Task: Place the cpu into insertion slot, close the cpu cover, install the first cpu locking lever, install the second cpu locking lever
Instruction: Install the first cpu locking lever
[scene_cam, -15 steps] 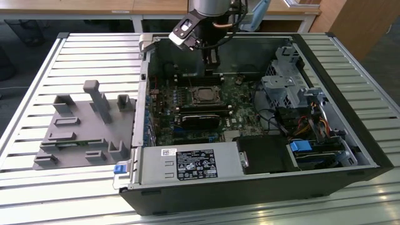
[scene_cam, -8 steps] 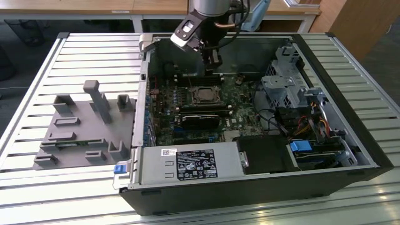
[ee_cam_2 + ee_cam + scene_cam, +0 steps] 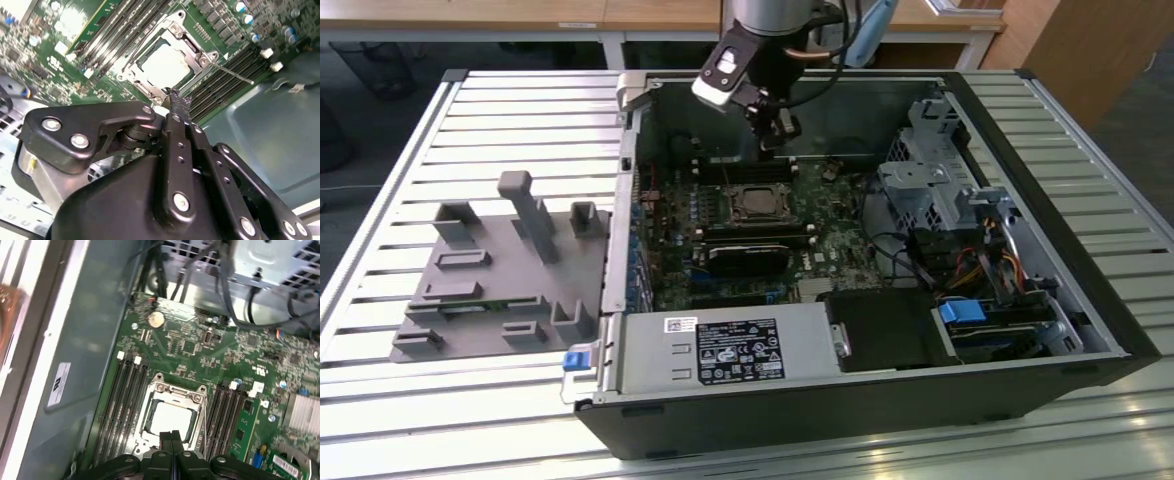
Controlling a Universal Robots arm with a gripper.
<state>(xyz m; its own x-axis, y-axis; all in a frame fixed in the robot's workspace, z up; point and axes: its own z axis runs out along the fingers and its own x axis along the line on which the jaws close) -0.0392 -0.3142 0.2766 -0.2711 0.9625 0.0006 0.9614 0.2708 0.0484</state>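
The cpu [image 3: 165, 65] lies in its socket on the green motherboard, its pale metal top showing through the window of the cpu cover [image 3: 200, 56], which lies flat over it. A thin metal locking lever [image 3: 231, 73] sticks out from the socket's corner over the memory slots. My gripper [image 3: 176, 95] is shut with nothing between its fingers, its tip just beside the socket's edge. In the first wrist view the cpu [image 3: 170, 420] and the cover's frame [image 3: 175, 392] sit right beyond the gripper [image 3: 172, 434]. In the exterior view the gripper [image 3: 775, 140] hangs over the socket [image 3: 754, 201].
The open computer case [image 3: 1067, 300] has tall walls. Black memory slots [image 3: 127, 405] flank the socket. A black module [image 3: 747, 255] lies beside it, with a drive cage [image 3: 927, 190], cables [image 3: 987, 265] and the power supply [image 3: 720, 350]. A grey fixture [image 3: 494, 270] sits outside.
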